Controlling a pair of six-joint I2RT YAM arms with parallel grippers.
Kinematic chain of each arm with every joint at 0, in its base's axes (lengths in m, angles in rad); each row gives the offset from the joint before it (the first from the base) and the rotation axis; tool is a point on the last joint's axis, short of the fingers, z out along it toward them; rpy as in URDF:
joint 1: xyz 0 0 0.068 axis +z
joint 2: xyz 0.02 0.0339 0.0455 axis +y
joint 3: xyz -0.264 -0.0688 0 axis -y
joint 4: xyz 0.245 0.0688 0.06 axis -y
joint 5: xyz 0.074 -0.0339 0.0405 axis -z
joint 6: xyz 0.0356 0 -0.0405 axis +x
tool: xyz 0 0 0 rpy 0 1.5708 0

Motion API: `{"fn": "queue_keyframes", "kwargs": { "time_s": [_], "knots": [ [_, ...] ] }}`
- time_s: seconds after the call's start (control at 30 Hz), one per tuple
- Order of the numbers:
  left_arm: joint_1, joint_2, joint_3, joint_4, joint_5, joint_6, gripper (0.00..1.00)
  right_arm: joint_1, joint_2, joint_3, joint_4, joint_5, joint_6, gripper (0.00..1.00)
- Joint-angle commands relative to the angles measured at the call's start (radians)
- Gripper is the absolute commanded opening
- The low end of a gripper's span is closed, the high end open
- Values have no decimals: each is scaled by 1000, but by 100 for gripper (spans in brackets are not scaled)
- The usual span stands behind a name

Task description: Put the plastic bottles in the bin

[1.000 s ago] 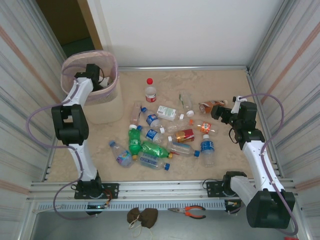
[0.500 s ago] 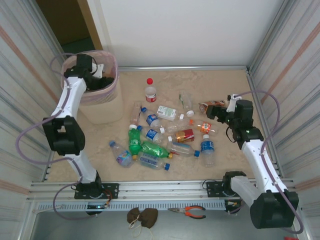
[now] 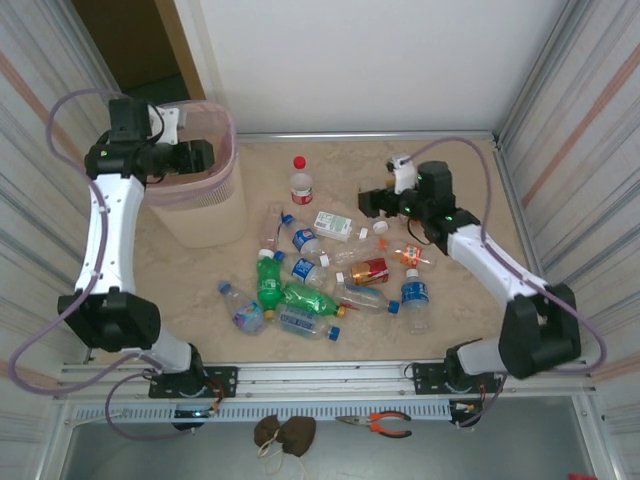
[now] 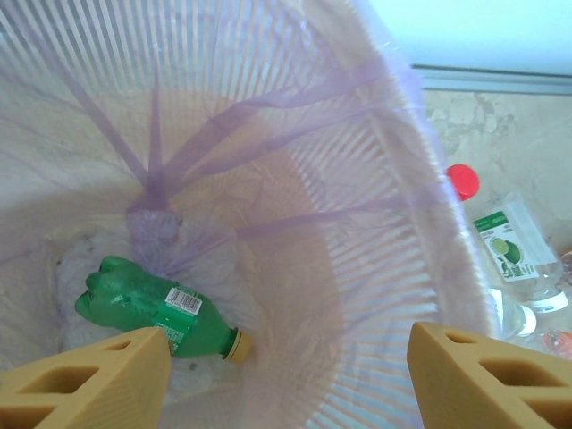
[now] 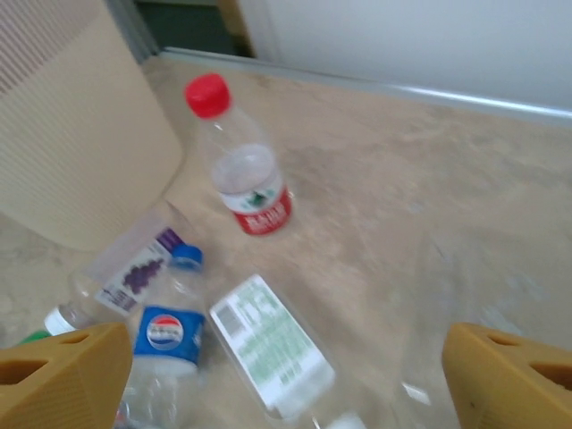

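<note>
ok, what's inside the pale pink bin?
One green plastic bottle lying on its side on the translucent liner. Liner folds hide parts of the floor.

Beige marbled tabletop (image 3: pixel 340 165): plastic bottles (image 3: pixel 270 285) scattered mid-table; pink bin (image 3: pixel 205 215) standing far-left corner.

Left claw (image 4: pixel 286 375) spread wide, right claw (image 5: pixel 286 375) spread wide

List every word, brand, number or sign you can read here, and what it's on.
No quotable text: nothing reads as words.
Blue-labelled bottle: round red-white-blue logo, no legible words.
Red-capped bottle: white marks on red label, blurred.
Clear bottle: green-and-white label, print too small.
Green bottle in the bin: barcode, digits unreadable.
</note>
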Motion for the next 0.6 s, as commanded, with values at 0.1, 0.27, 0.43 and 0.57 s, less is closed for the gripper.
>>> {"fn": "queue_keyframes", "kwargs": {
  "time_s": [0.1,0.27,0.43,0.57],
  "knots": [
    [19,-166,-55,-1,87,32,72,73,240,164,258,-109,-119,83],
    [19,-260,-108,33,165,13,73,114,440,332,319,-120,-129,82],
    [20,-335,-164,78,217,-20,74,132,609,482,376,-141,-118,80],
    [20,-368,-190,103,235,-40,74,140,720,591,395,-180,-105,81]
  ]
}}
